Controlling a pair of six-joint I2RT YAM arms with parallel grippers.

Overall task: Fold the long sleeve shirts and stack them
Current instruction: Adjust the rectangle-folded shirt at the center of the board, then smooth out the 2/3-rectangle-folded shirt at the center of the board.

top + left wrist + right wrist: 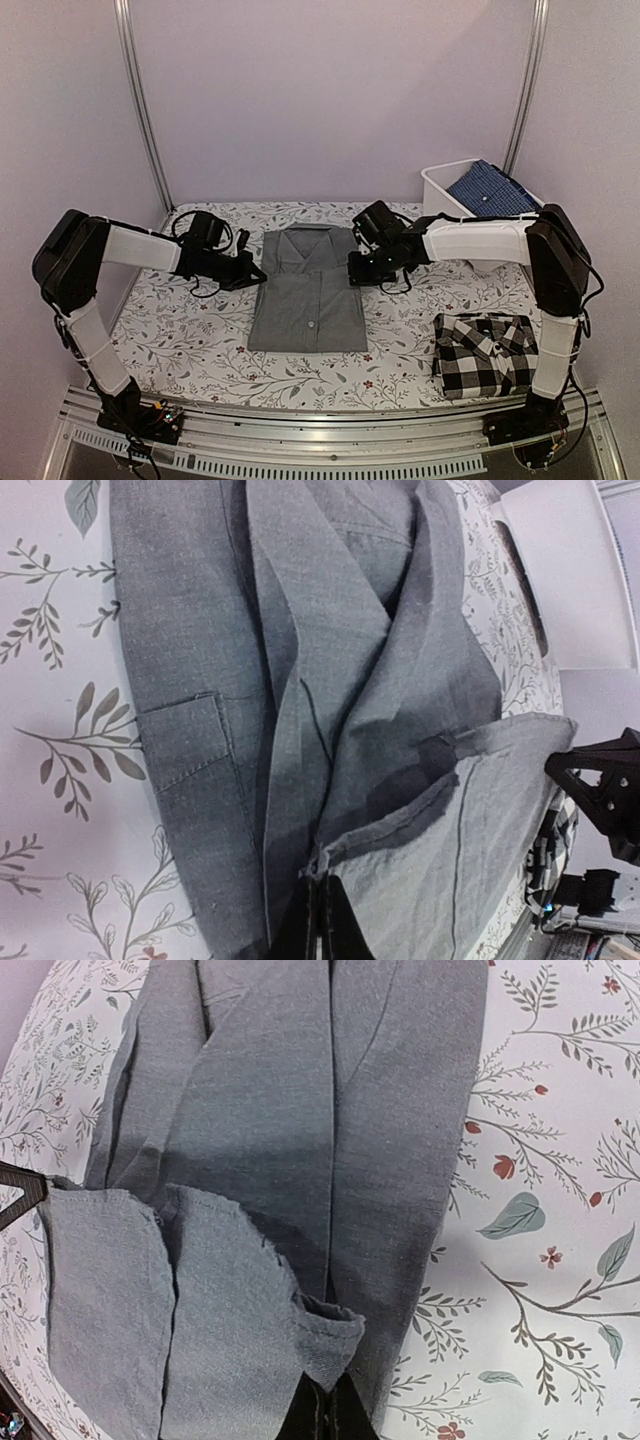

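At centre frame we hold the grey shirt [308, 295], left gripper [258, 275] and right gripper [356, 270] each pinching a lifted side edge, and we judge it light and limp, best gripped at doubled hems, while the checked shirt [485, 355] sits folded at lower right.

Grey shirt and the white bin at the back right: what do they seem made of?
The grey shirt looks like thin woven cloth, matte, possibly cotton: fine weave grain, a stitched pocket seam and a fraying edge show in the wrist views. The white bin is probably rigid plastic, smooth and uniform: its thin straight walls hold their shape.
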